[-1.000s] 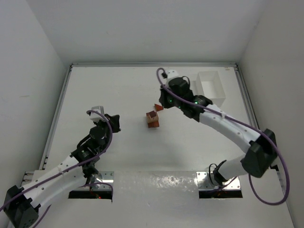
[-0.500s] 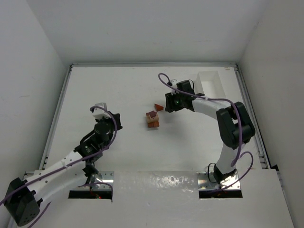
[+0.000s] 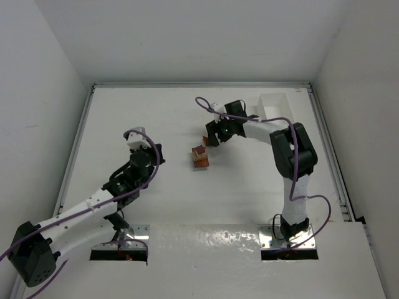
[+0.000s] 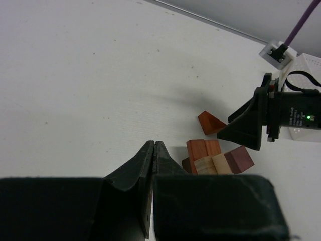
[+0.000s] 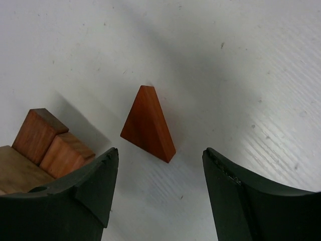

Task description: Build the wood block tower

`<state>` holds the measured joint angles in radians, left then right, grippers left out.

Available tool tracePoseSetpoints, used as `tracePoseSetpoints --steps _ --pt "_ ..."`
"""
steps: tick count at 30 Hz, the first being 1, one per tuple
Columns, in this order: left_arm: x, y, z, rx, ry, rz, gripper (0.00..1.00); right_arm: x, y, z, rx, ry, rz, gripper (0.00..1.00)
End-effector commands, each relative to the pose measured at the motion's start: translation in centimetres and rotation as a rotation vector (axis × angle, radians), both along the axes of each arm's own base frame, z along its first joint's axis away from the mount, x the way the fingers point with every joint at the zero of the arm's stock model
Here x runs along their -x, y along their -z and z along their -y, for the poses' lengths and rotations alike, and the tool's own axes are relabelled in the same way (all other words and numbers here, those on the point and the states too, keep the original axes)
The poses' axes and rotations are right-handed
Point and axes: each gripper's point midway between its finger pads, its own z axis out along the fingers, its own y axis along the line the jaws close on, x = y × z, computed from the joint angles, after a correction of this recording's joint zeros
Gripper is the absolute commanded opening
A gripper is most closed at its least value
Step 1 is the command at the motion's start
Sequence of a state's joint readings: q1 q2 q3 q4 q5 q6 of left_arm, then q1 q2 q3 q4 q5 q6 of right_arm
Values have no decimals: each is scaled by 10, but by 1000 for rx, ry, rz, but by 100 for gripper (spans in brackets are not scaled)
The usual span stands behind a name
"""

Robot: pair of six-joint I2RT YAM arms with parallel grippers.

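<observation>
Lining up on a red wedge (image 5: 148,125) just beside the wood block tower (image 3: 200,156), the right gripper (image 5: 159,155), jaws spread, likely must lower and pinch next; the left gripper (image 4: 153,146) sits with jaws pressed together.

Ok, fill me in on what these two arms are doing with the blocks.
The right gripper is open and poised above a reddish wedge block that lies loose on the table; it has not gripped it yet. Close by, but apart from the wedge, sits the partly built block stack of reddish, tan and dark pieces. The left gripper is shut, holds nothing, and hangs off to the stack's left.
</observation>
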<state>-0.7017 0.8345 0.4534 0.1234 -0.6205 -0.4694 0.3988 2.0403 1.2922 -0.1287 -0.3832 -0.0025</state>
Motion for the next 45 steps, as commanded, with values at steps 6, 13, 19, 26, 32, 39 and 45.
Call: tracePoseSetpoints --steps 6,13,19,26,32,39,45 --pt "-4 -22 7 38 3 38 0 -15 0 -20 -56 -58 -18 68" --pt "-3 -21 5 37 0 33 0 -36 12 -20 -39 33 -7 65" --pt "-4 -24 6 41 1 38 0 -44 25 -1 65 103 21 47" --pt "-7 -41 19 74 48 60 0 -39 12 22 106 189 63 22" --pt "0 -75 32 146 137 115 2 -29 -49 41 -98 339 97 16" --pt "27 -100 71 269 396 163 20 42 -133 29 -519 337 63 16" --pt "64 -118 96 373 623 179 38 146 -168 9 -875 189 -169 16"
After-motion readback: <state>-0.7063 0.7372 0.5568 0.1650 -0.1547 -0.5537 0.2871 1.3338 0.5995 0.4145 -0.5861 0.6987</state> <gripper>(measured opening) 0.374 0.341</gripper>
